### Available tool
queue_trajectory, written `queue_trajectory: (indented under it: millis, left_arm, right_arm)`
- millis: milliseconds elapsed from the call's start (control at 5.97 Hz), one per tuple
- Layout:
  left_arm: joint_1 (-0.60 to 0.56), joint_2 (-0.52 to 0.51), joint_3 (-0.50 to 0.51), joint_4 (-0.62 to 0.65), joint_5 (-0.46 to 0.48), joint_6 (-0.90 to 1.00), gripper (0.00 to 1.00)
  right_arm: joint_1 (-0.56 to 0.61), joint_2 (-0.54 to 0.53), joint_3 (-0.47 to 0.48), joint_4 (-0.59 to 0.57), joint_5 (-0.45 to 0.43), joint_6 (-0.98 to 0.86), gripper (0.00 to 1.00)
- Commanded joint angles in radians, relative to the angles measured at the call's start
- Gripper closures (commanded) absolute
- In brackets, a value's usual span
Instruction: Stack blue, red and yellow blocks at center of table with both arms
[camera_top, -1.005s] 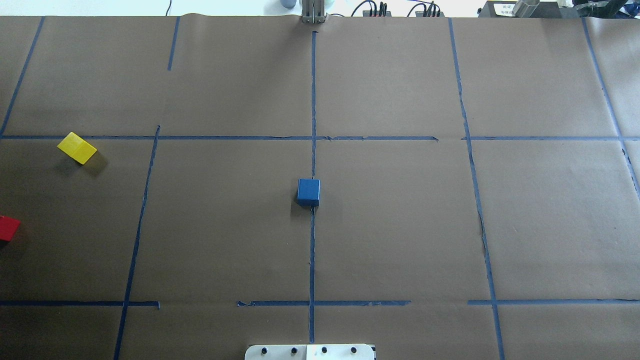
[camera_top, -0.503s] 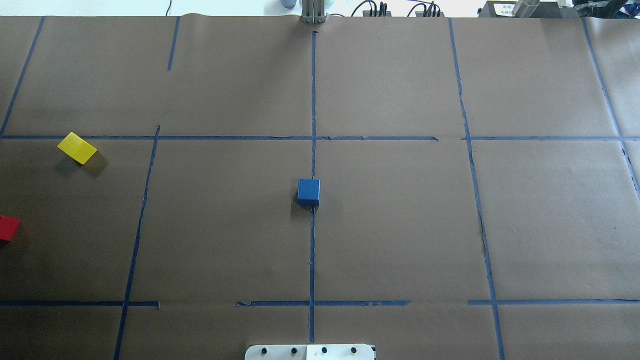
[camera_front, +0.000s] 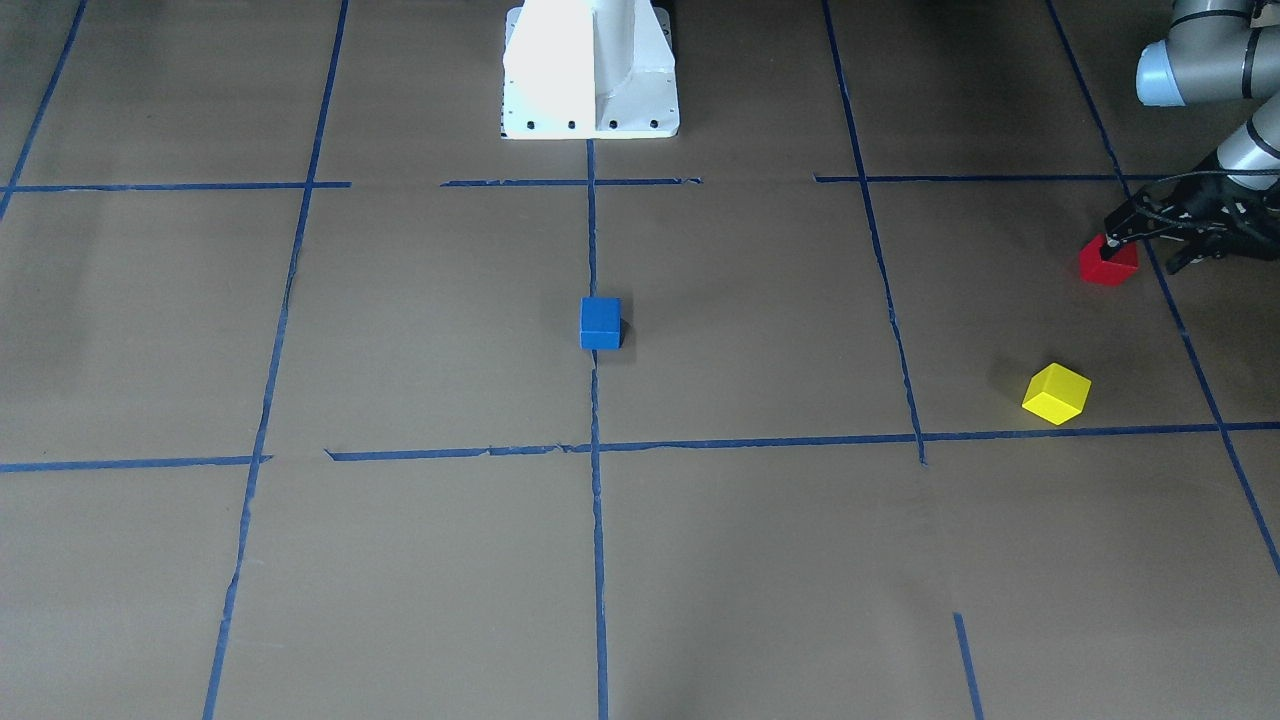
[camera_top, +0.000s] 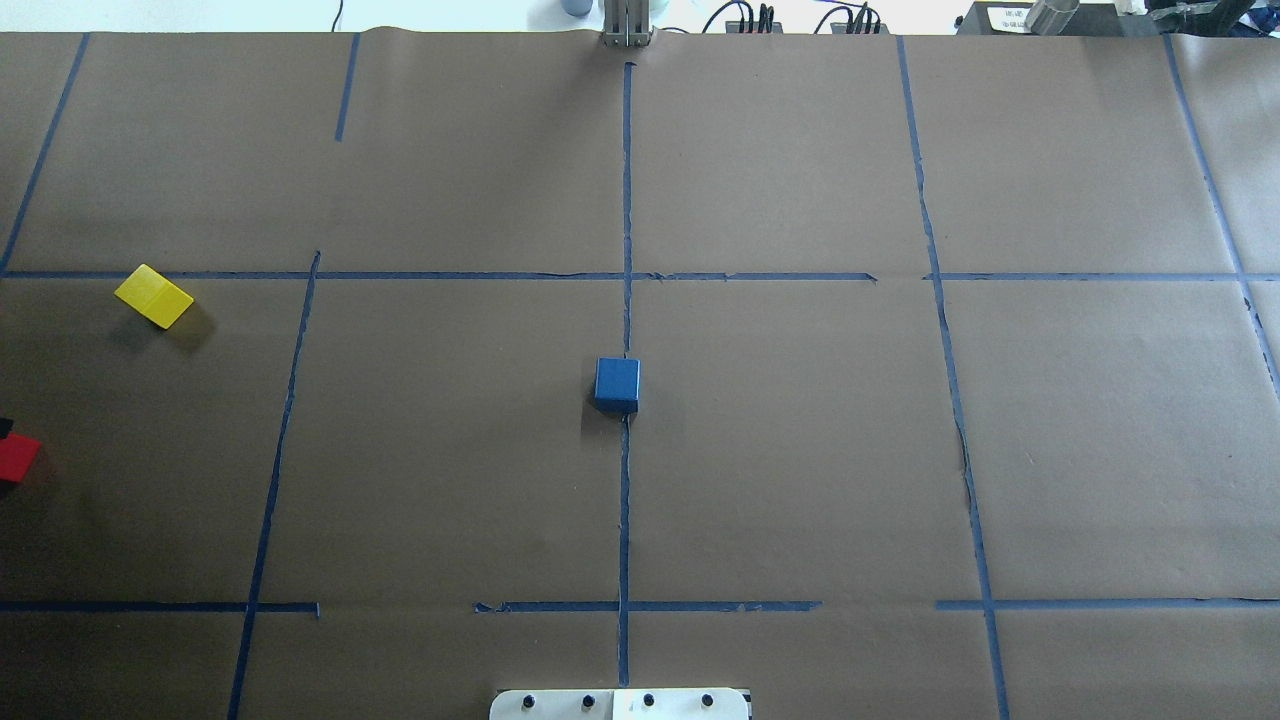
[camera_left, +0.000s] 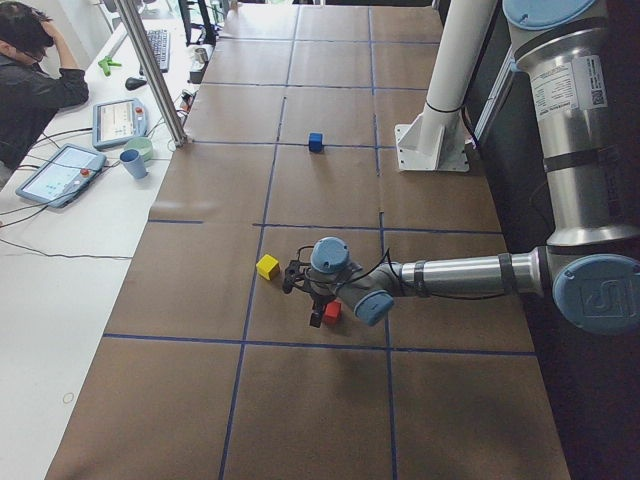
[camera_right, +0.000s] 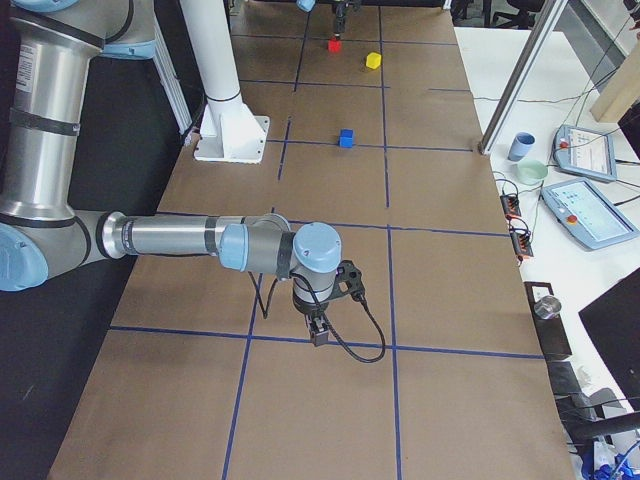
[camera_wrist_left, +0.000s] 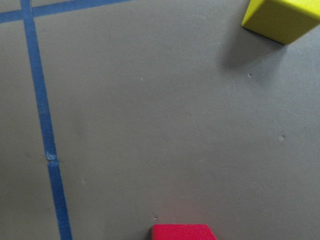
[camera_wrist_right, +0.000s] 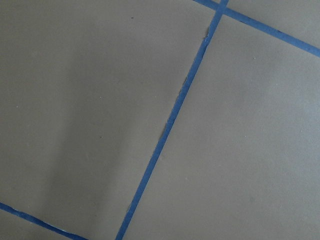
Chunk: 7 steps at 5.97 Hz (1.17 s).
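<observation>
We find the blue block (camera_top: 617, 384) at the middle of the bench (camera_top: 800, 480), sitting on the central tape line (camera_top: 625, 520). The red block (camera_front: 1108, 262) lies near the right edge of the front-facing view. The yellow block (camera_front: 1056, 393) is below it and slightly to the left, apart from it.

The left gripper (camera_front: 1148, 250) is at the red block with its fingers spread apart. One fingertip (camera_front: 1110, 241) overlaps the block's top edge and the other lies to its right. We cannot tell whether either touches the block.

The right gripper (camera_right: 320, 335) hangs well above bare paper at lower centre of the right-side view. We cannot tell whether its fingers are apart or together.
</observation>
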Motion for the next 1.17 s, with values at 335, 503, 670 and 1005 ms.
queue_trajectory:
  millis: [335,503,670,1005]
  left_arm:
    - [0.057,0.004,0.026,0.002,0.040,-0.001,0.18]
    - [0.057,0.003,0.029,0.003,0.046,-0.002,0.72]
    - [0.057,0.003,0.027,0.002,0.058,-0.001,0.93]
    - [0.056,-0.002,-0.053,0.006,0.057,-0.008,0.98]
  right_arm:
    - [0.000,0.000,-0.006,0.000,0.000,0.000,0.00]
    - [0.000,0.002,-0.009,0.000,0.001,0.000,0.00]
    - [0.000,0.002,-0.012,0.000,0.001,0.000,0.00]
    - [0.000,0.003,-0.012,0.000,0.001,0.001,0.00]
